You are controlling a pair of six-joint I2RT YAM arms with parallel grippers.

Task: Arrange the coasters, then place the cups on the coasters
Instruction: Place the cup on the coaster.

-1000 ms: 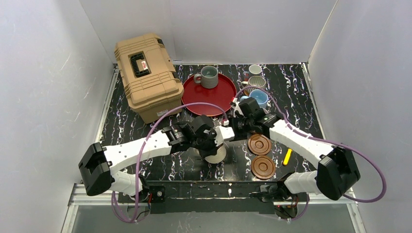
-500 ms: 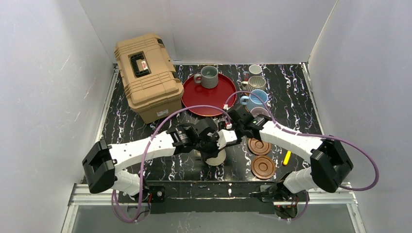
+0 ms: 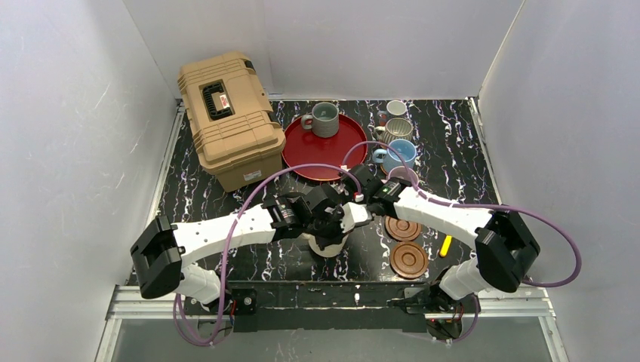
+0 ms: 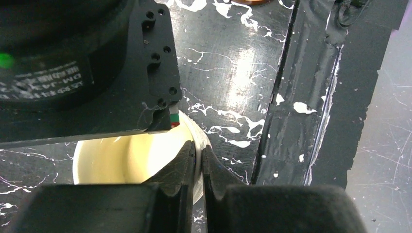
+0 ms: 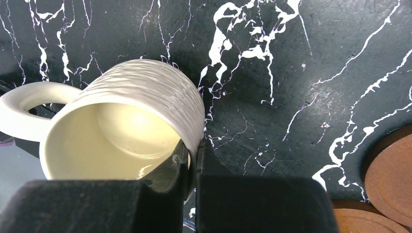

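The cream-yellow cup point(image 3: 329, 244) hangs low over the table's near middle, held from both sides. My left gripper point(image 3: 329, 229) is shut on its rim; in the left wrist view the left gripper point(image 4: 198, 148) pinches the cup point(image 4: 126, 160) wall. My right gripper point(image 3: 349, 218) is shut on the same cup, and the right wrist view shows the right gripper point(image 5: 193, 145) clamped on the ribbed cup point(image 5: 145, 92) rim, handle to the left. Two dark brown coasters point(image 3: 402, 226) point(image 3: 408, 259) lie right of the cup. The other coasters are partly hidden under the back-right cups.
A grey-green cup point(image 3: 325, 118) stands on the red tray point(image 3: 317, 154). White point(image 3: 395, 109), ribbed grey point(image 3: 398, 128), light blue point(image 3: 400, 154) and lilac point(image 3: 402, 174) cups line the back right. A tan case point(image 3: 230, 117) sits back left. A yellow piece point(image 3: 446, 243) lies near the coasters.
My right gripper has come down to the cream-yellow cup and shut on its rim. The left gripper has kept its hold and barely moved.
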